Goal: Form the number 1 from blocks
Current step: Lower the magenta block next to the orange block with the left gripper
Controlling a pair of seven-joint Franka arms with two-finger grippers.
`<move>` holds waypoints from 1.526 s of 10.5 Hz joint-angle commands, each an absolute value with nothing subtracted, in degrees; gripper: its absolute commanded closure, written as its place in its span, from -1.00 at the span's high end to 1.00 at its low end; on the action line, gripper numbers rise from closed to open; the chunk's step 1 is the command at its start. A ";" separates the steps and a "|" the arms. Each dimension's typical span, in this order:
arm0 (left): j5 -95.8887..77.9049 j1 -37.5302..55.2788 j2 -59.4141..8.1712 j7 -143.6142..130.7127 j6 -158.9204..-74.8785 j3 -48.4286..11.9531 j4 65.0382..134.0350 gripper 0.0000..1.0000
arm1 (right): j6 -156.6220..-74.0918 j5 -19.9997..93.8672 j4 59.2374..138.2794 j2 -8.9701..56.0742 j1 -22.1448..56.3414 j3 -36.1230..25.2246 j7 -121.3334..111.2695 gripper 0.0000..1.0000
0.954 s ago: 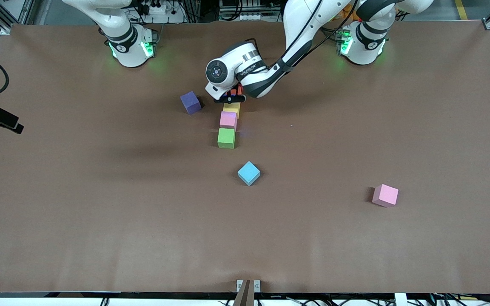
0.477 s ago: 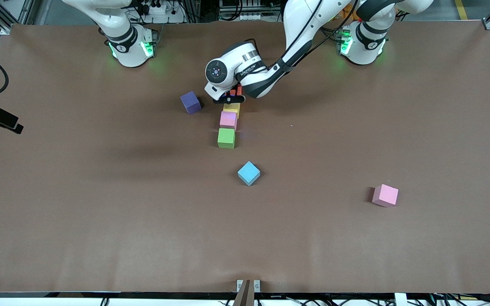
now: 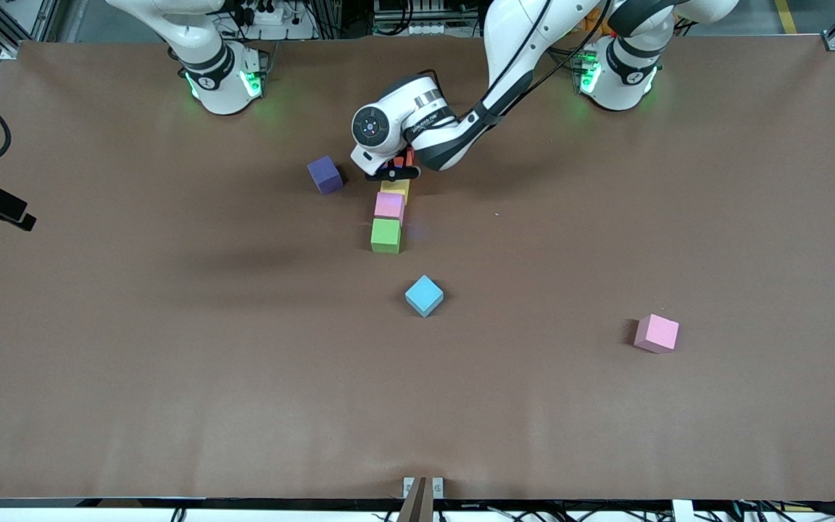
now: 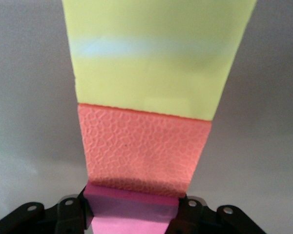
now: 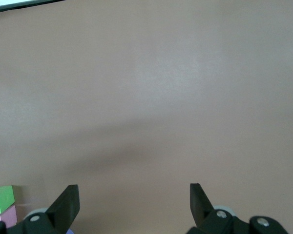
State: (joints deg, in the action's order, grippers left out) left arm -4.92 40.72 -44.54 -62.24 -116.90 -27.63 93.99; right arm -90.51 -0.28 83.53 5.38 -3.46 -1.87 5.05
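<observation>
Three blocks sit touching in a straight column near the middle of the brown table point(image 3: 171, 362): a green block point(image 3: 385, 235) nearest the front camera, a light pink block point(image 3: 389, 205) just above it in that view, and a yellow block point(image 3: 396, 186) farther still. The left gripper point(image 3: 393, 172) is low at the farther end of this column, over an orange block point(image 4: 144, 148) that touches the yellow block point(image 4: 151, 53); its black fingers point(image 4: 71, 214) flank a purplish-pink face, but whether they are clamped I cannot tell. A purple block point(image 3: 325, 175) lies apart, beside the column toward the right arm's end. A blue block point(image 3: 424, 295) sits alone, nearer the camera than the green one, and a second light pink block point(image 3: 656, 333) lies well apart toward the left arm's end. The right gripper point(image 5: 134, 202) waits above bare table with its jaws spread wide, the green block point(image 5: 2, 199) at the edge of its view.
</observation>
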 commanded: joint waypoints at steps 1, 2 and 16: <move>-5.45 41.57 -45.18 -61.87 -116.89 -26.81 92.72 -1.00 | -90.88 0.00 83.94 4.92 -4.48 -1.14 5.45 1.00; -5.45 41.49 -45.26 -61.87 -116.89 -26.81 92.72 0.03 | -90.88 -0.26 83.94 4.92 -4.40 -1.14 5.45 1.00; 7.45 21.31 -32.53 -63.30 -108.02 -23.73 86.31 1.00 | -90.09 -1.41 84.02 5.18 -3.34 -0.88 8.44 1.00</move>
State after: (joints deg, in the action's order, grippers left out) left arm 4.43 24.96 -33.51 -63.99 -109.25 -23.26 86.89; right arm -90.39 -1.41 83.76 5.53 -3.16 -1.23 7.30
